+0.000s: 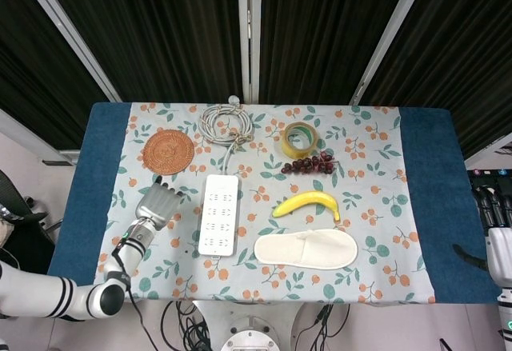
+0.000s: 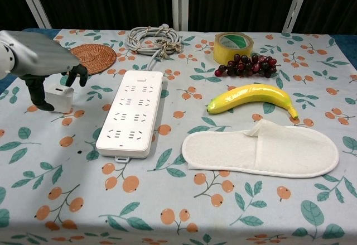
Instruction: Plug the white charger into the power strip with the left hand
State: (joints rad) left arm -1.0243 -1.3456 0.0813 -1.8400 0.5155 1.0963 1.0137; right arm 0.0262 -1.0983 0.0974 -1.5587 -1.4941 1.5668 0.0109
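1. Charger (image 2: 59,97): one, white, sits on the surface left of the power strip (image 2: 131,112), under the left hand (image 2: 42,61). Head view hides it fully beneath the hand.
2. Left hand: palm down over the charger, thumb and fingers reaching down around it, fingertips at or touching its sides. Cannot tell whether it actually grasps it; the charger looks to be resting on the cloth.
3. Right hand (image 1: 494,231): cut off at the right frame edge in the head view, off the surface, only partly visible. Cannot tell its state.
4. Power strip: one, white, lying lengthwise, sockets up and unoccupied. Its cable (image 2: 153,38) runs back to a coil at the far edge.
5. Other items, one each: woven coaster (image 2: 92,57) behind the left hand, tape roll (image 2: 232,47), grape bunch (image 2: 245,65), banana (image 2: 254,97), white slipper (image 2: 262,151). The last four are right of the strip, well apart from the charger.
6. Path between charger and strip: bare floral tablecloth (image 2: 178,211), nothing lying on it.
7. Left arm (image 1: 48,293) enters from the lower left in the head view; in the chest view it is cropped at the left edge.
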